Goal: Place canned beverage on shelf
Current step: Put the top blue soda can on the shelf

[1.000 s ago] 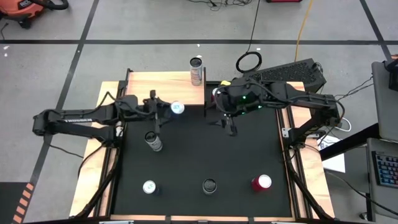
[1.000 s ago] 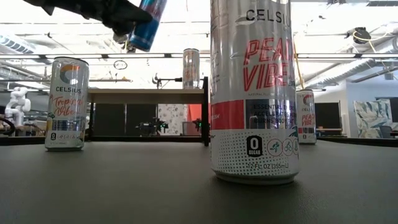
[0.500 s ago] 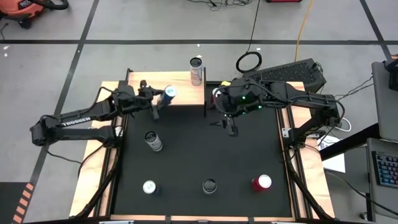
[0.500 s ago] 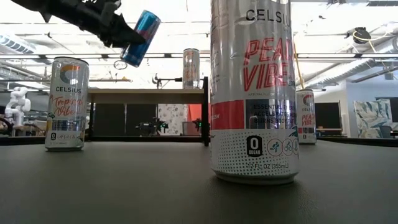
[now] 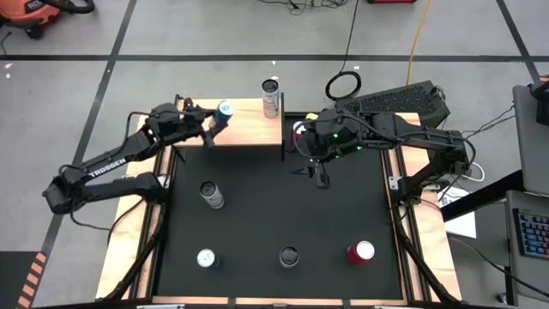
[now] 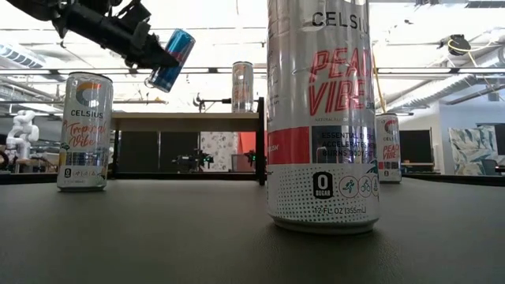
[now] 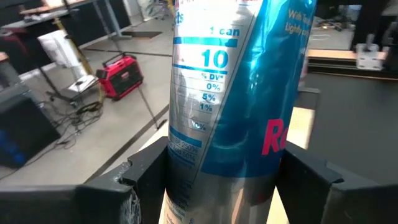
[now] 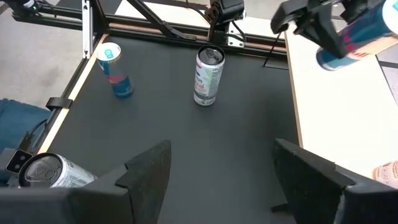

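**Blue can carried tilted over the shelf's middle**

Since the earlier frames the left arm has swung up and left in the high view, carrying the blue can (image 5: 224,111) away from the black mat (image 5: 274,215) and over the shelf (image 5: 249,129), whose light-wood board sits in the upper middle of that frame. The silver can (image 5: 271,96) already standing on the shelf has not shifted, and neither has the right arm.

What could go wrong: the blue can rides tilted, top leaning away from the arm, as the low view shows at upper left. Released at that angle it would likely land on its rim, tip and roll along or off the board. It hangs near the shelf's middle, so a set-down there leaves some margin before the edge. Too fast a descent could jolt the shelf and rock the silver can.

The left gripper (image 5: 211,120) has its fingers clamped on the blue can's sides, spread only as far as the can's width; the left wrist view shows the can filling the gap between both fingers. The right gripper (image 5: 318,176) hangs over the mat at centre right of the high view, fingers parted and holding nothing.
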Controlling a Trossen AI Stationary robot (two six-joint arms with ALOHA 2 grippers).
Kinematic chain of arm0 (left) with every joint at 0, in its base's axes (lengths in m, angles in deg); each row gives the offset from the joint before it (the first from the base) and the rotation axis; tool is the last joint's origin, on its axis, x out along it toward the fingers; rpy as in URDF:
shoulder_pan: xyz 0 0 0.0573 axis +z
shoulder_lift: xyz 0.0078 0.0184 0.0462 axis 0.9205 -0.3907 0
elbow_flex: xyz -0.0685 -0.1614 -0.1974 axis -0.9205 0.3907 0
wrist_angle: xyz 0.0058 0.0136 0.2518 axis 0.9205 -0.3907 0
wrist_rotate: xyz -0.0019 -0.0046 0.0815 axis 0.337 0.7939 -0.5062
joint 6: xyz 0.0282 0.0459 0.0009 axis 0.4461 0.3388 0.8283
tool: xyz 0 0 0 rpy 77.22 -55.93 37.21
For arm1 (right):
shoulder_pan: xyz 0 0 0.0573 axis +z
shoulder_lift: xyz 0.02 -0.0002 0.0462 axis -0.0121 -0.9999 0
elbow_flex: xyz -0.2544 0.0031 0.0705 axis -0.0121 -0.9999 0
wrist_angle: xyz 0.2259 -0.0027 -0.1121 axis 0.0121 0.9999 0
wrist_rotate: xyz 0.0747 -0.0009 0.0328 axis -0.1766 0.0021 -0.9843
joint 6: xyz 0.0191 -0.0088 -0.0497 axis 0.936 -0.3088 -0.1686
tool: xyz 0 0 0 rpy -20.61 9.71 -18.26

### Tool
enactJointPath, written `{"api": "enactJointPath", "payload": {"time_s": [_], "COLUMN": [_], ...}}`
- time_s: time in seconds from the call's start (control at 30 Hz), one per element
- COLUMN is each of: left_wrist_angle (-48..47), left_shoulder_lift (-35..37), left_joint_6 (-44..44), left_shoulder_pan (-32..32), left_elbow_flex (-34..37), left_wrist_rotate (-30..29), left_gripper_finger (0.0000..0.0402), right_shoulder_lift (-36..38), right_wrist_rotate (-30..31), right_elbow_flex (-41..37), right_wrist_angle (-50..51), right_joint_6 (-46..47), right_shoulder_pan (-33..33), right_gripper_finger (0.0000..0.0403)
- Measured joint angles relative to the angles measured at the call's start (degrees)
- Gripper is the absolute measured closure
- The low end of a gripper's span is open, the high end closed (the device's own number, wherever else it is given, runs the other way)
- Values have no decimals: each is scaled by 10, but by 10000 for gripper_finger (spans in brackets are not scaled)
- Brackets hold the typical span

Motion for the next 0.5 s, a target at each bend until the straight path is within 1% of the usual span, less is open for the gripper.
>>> {"api": "enactJointPath", "payload": {"time_s": [0.1, 0.2, 0.37, 0.5], "left_wrist_angle": [0, 14, 65, 121], "left_shoulder_lift": [0, 0, -19, -47], "left_joint_6": [0, 0, -15, -38], "left_shoulder_pan": [38, 74, 123, 156], "left_elbow_flex": [0, 0, 4, 37], "left_wrist_rotate": [18, 53, 110, 128], "left_gripper_finger": [158, 158, 158, 158], "right_shoulder_lift": [0, 0, 0, 0], "right_wrist_rotate": [-2, -2, -2, -2], "right_elbow_flex": [0, 0, 0, 0], "right_wrist_angle": [0, 0, 0, 0], "right_joint_6": [0, 0, -3, -4], "right_shoulder_pan": [0, 0, 0, 0], "right_gripper_finger": [140, 140, 140, 140]}}
